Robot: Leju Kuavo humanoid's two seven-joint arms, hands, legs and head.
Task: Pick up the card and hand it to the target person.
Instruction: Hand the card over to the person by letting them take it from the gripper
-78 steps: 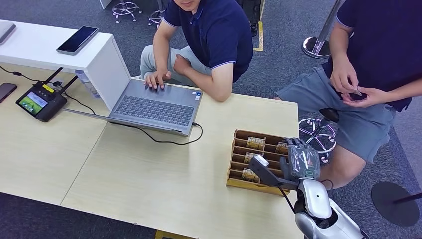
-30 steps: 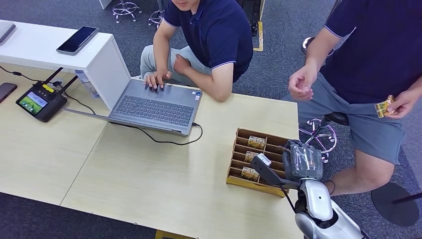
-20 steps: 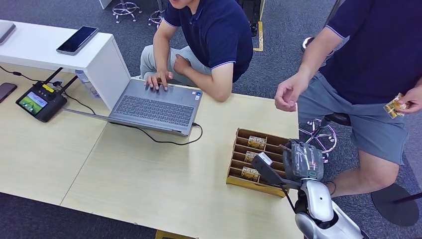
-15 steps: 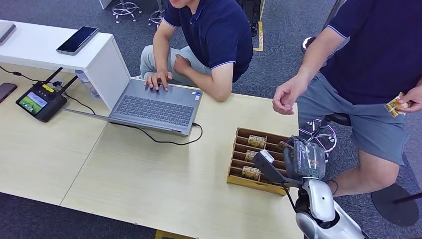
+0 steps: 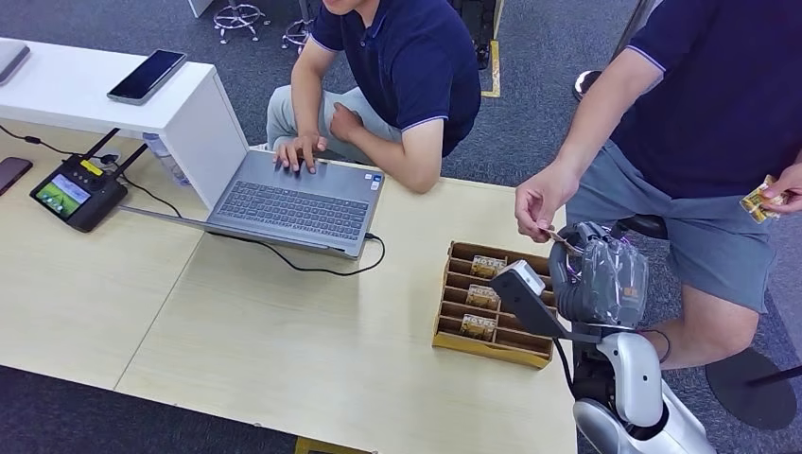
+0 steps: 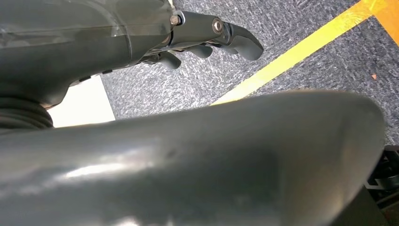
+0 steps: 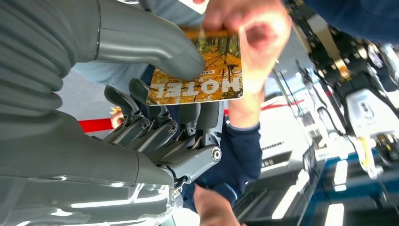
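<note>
My right hand (image 5: 598, 274) is raised beside the table's right edge, just past the wooden card box (image 5: 443, 305). It pinches a hotel card (image 7: 200, 70) with an orange autumn picture between thumb and fingers (image 7: 155, 113). The card (image 5: 558, 237) shows as a thin sliver at my fingertips. The standing person's hand (image 5: 537, 200) reaches down and pinches the card's far edge (image 7: 249, 28). My left hand (image 6: 211, 37) hangs over grey carpet, fingers loosely apart and holding nothing.
The box holds more cards (image 5: 488, 268) in its slots. The standing person's other hand holds cards (image 5: 764, 199) at the right. A seated person (image 5: 397, 66) types on a laptop (image 5: 293, 200). A small screen device (image 5: 76, 194) sits at the left.
My right hand lifted from the box with a card and rose toward the standing person. That person's hand came down and took hold of the card's far edge.
</note>
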